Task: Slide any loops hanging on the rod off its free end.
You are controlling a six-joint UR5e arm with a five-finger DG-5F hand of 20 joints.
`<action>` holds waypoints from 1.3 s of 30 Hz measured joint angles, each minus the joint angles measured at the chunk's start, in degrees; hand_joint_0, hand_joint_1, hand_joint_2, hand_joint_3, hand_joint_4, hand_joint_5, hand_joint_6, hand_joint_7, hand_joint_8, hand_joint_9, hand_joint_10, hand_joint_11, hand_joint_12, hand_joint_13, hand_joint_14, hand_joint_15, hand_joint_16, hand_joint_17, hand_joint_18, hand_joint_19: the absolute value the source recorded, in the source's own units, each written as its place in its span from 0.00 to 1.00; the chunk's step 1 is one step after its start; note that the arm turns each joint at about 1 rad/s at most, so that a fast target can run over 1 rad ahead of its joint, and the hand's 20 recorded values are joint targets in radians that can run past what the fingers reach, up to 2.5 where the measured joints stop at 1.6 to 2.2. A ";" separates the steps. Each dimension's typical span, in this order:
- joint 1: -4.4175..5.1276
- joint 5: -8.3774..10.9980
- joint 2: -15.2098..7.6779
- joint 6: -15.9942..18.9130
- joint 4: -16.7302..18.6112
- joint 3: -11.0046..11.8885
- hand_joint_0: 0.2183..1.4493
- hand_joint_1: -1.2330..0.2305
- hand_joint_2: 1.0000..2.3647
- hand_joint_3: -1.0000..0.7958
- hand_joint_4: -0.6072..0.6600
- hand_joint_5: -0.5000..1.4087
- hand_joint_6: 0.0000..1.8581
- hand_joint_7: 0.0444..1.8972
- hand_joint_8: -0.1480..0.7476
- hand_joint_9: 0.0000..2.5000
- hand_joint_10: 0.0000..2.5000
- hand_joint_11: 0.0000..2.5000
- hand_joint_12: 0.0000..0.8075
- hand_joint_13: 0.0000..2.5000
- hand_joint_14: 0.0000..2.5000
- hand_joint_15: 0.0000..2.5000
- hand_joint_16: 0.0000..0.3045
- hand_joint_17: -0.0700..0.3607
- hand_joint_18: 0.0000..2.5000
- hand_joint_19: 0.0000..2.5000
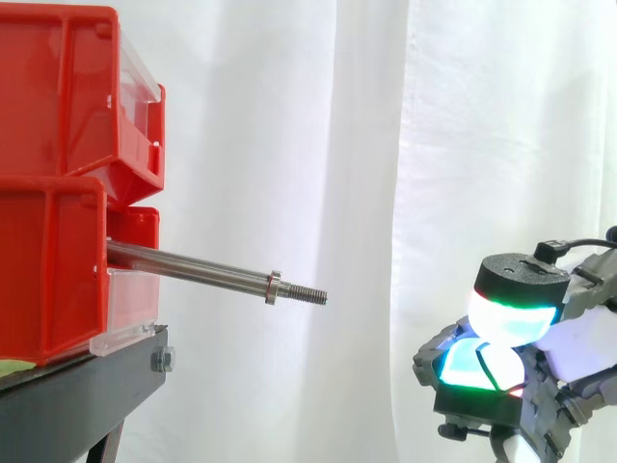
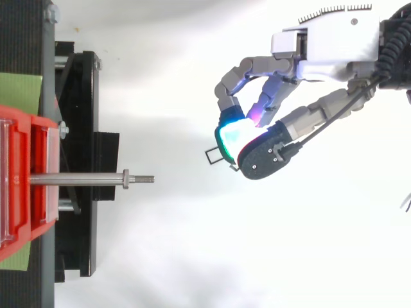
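1. White curtain (image 1: 366, 145) backs the whole scene; at the far left, red bins (image 1: 58, 193) sit stacked on a black stand (image 1: 77, 386).
2. From between the bins a steel rod (image 1: 183, 265) reaches out to the right, dipping slightly. A nut (image 1: 274, 287) sits just short of its threaded free end (image 1: 307, 295). Nothing hangs on the rod in either view.
3. Right of the rod's tip and clear of it, the top view shows a small dark wire loop (image 2: 212, 155) jutting from the fingertips (image 2: 232, 135).
4. Further right, the hand (image 2: 327, 42) has its fingers curled inward, with the glowing pads pressed together on the loop's near edge.
5. Judged from this, the sliding looks still to come, since the rod is bare and the loop is off it. Putting the loop onto the rod remains.
6. Hard to make out:
   - how much of the loop lies between the pads;
   - the loop itself in the side view, where the pads cover it;
   - the rod's root, which is buried among the bins.
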 measured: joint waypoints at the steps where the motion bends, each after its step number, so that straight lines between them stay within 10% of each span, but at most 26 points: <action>1: -0.01 0.00 0.00 0.00 0.00 0.00 0.29 0.39 0.02 0.48 0.45 0.17 0.48 0.71 0.51 0.39 0.01 0.13 0.33 0.35 0.00 0.05 0.14 0.38 0.31 0.14; 39: 0.09 0.19 0.00 -0.61 10.98 -0.02 0.30 0.38 0.02 0.48 0.48 0.18 0.48 0.72 0.54 0.39 0.00 0.11 0.33 0.34 0.00 0.05 0.14 0.38 0.30 0.13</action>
